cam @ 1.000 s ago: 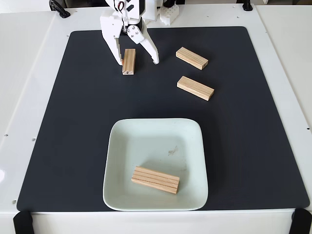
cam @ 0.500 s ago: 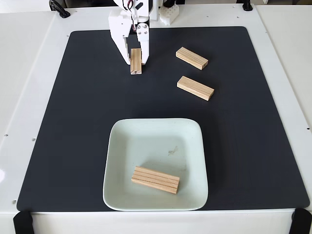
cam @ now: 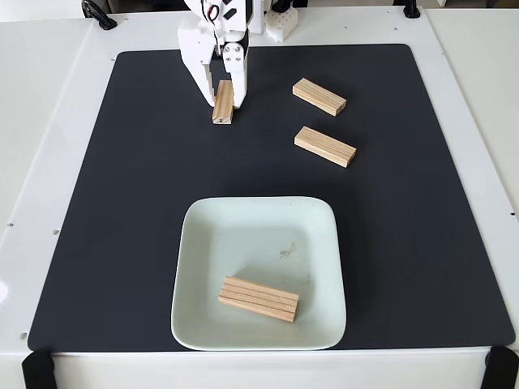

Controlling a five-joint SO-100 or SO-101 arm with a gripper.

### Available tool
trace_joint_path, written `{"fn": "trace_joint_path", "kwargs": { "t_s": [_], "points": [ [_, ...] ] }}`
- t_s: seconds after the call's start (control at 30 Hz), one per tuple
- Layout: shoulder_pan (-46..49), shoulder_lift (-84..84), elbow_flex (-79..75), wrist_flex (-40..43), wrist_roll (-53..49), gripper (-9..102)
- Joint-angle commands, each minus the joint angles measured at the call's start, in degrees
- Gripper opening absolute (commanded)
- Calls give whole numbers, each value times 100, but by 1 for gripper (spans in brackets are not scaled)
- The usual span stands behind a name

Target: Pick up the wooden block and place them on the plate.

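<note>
fingers (cam: 222, 100) now tight on wooden block (cam: 222, 105)

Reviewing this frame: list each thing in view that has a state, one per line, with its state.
gripper: shut on the block at the mat's far edge.
gripped block: clamped between the fingers.
upper right block: lying free on the mat.
lower right block: lying free on the mat.
block on plate: lying flat inside.
plate: holding one block.

no readable text, labels, brands or numbers on anything shown except a 2 on the gripped block's end
</note>
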State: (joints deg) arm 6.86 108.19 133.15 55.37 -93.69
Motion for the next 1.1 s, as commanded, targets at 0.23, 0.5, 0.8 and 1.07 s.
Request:
{"fn": "trace_joint_path", "kwargs": {
  "t_s": [0.23, 0.5, 0.8, 1.07],
  "points": [
    [-809, 149, -2109, -35, 2373, 0],
    [-1538, -554, -4043, -123, 4632, 0],
    [-1934, -2259, -6864, -132, 6205, 0],
    [-2039, -4140, -9211, -132, 7154, 0]
  ]
}}
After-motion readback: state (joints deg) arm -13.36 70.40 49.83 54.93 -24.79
